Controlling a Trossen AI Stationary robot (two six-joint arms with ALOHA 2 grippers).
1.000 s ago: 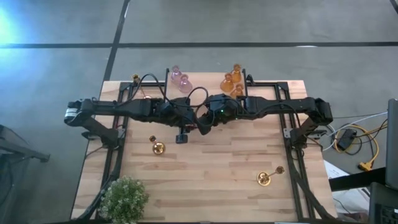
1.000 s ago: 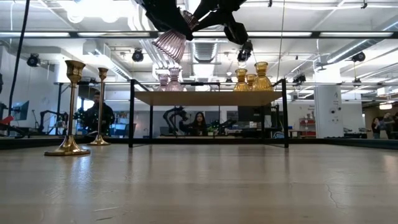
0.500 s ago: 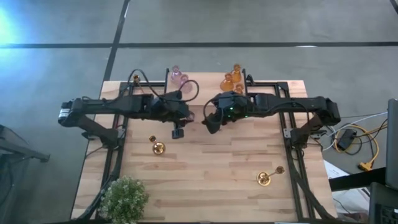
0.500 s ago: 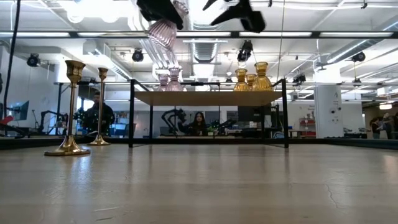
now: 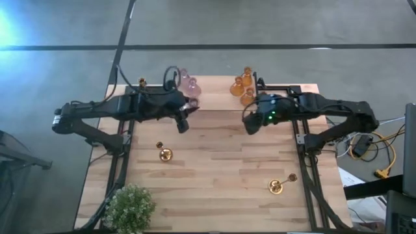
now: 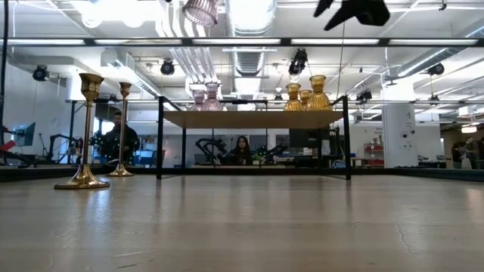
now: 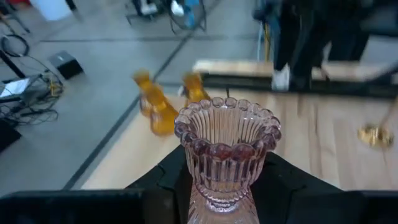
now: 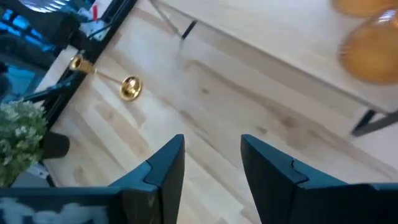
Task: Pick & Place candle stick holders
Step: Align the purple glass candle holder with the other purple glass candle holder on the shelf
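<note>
My left gripper (image 5: 185, 112) is shut on a pink ribbed glass candle stick holder (image 7: 227, 149), high above the table near the raised shelf (image 5: 214, 91); the holder also shows in the low view (image 6: 200, 9). Two pink holders (image 5: 188, 80) and three amber ones (image 5: 242, 86) stand on the shelf. My right gripper (image 8: 211, 168) is open and empty, in the air right of centre (image 5: 250, 123). One gold holder (image 5: 164, 154) is on the table at the left, one (image 5: 279, 185) stands near the right, and one (image 5: 142, 82) stands at the far left. My left gripper pinches the pink holder's narrow ribbed part (image 7: 205, 186) below its beaded cup between the two fingers (image 7: 168, 183), one on each side. The beaded cup points away from the wrist. The holder is lifted clear of the table and the shelf.
A green leafy plant (image 5: 129, 207) stands at the near left corner. Dark frame rails (image 5: 120, 162) run along both table sides. The shelf stands on dark legs (image 6: 160, 136) at the far edge. People show in the room beyond (image 6: 242, 149).
The two grippers, close together over the table's middle a second ago, have drawn apart. My left gripper has carried the pink holder up and toward the far edge, near the shelf. My right gripper has gone toward the right edge, away from the holder.
</note>
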